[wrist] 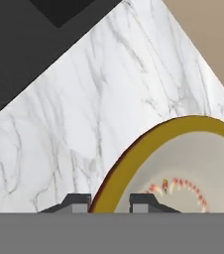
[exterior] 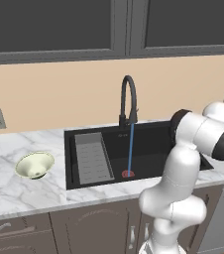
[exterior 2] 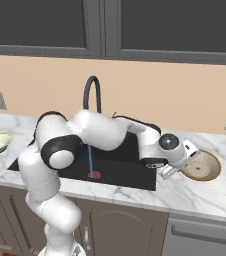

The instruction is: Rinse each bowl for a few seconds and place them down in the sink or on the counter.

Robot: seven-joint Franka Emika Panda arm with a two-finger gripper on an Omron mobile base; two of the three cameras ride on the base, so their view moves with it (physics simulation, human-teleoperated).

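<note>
Bowls number 2: the shallow beige bowl (exterior 2: 201,166) with its brownish rim sits on the marble counter (exterior 2: 200,192) at the right of the right base view, just right of the black sink (exterior 2: 127,172), and the pale green bowl (exterior: 34,164) rests on the counter at the left of the left base view. In the hand view the gripper (wrist: 110,202) straddles the beige bowl's rim at the bottom of the frame, 1 fingertip on each side, pinching it. Water (exterior: 131,149) runs from the black faucet (exterior: 128,101) down to the red drain (exterior: 128,174), beside the grey rack (exterior: 91,158) in the basin.
</note>
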